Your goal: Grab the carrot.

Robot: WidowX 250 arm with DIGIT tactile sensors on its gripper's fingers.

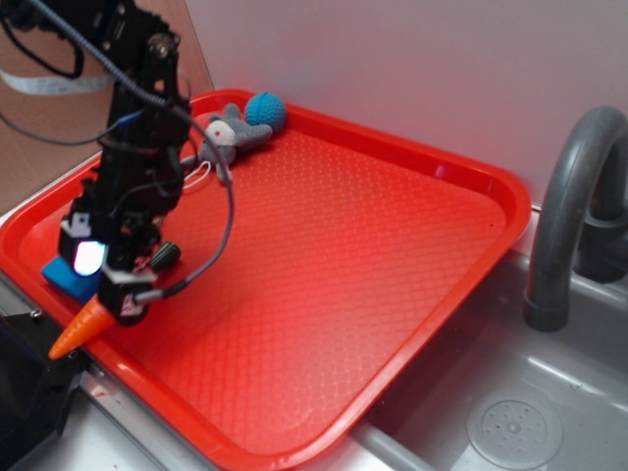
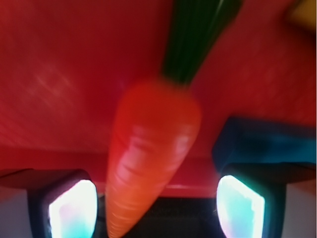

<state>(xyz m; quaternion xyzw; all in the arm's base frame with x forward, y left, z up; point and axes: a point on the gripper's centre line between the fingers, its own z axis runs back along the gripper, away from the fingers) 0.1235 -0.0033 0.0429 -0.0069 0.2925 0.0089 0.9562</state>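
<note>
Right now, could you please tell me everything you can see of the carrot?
The carrot is a glossy orange toy, plastic by its look, tapering to a point, with a dark green stem cap. It lies at the near left edge of the red tray, its tip poking out over the rim. The end effector sits over its middle, and in the wrist view the carrot lies between the two fingers with gaps on both sides, so it does not look gripped yet. A blue block sits just beside it.
</note>
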